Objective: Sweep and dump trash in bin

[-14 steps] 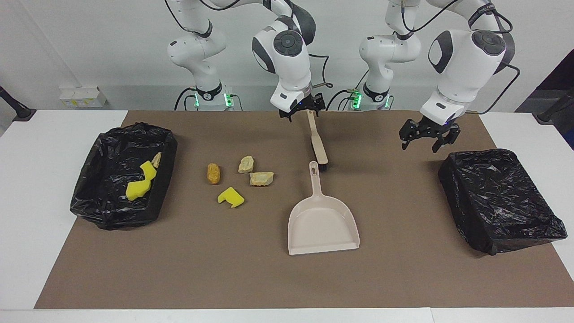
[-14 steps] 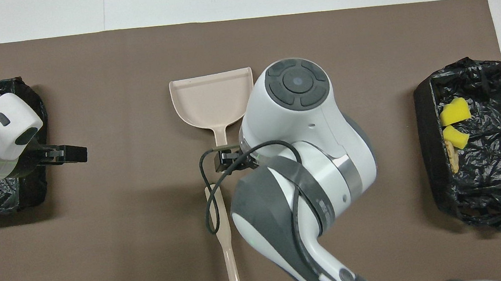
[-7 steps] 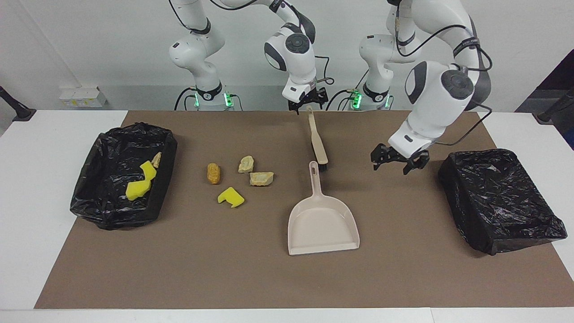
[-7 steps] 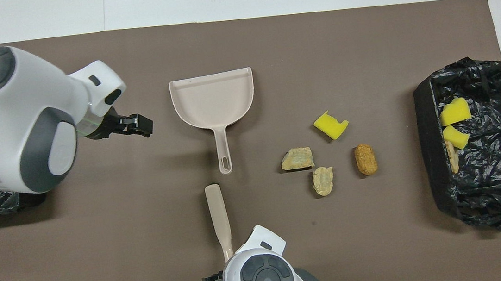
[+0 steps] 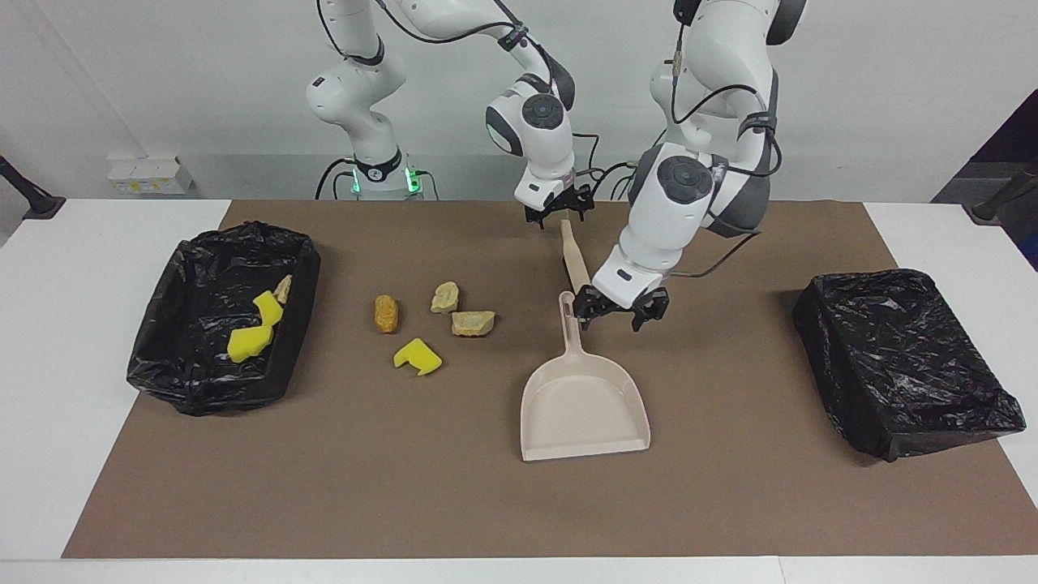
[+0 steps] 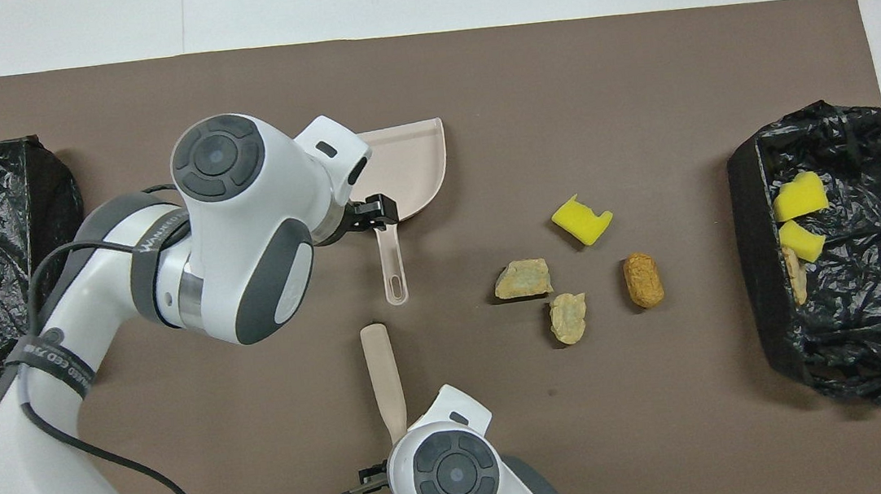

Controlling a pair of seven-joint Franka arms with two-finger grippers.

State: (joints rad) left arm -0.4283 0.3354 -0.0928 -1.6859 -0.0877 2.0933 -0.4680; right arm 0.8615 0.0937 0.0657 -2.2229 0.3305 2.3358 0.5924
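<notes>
Both pincers moved: left pincer (image 5: 619, 311) reached dustpan (image 5: 584, 405).

White wall (image 5: 162, 81) w/ white table (image 5: 73, 365), brown mat (image 5: 405, 487).

— How was the light?
— Bright, even, from above. Soft shadows lay on the brown mat (image 5: 340, 487) under the arms.
— Any glare or blur?
— Small glints on the black bin liners (image 5: 900, 357); both views were sharp.

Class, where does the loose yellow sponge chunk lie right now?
The sponge chunk lies on the mat between the dustpan and the bin at the right arm's end, farther from the robots than the other loose scraps.
</notes>
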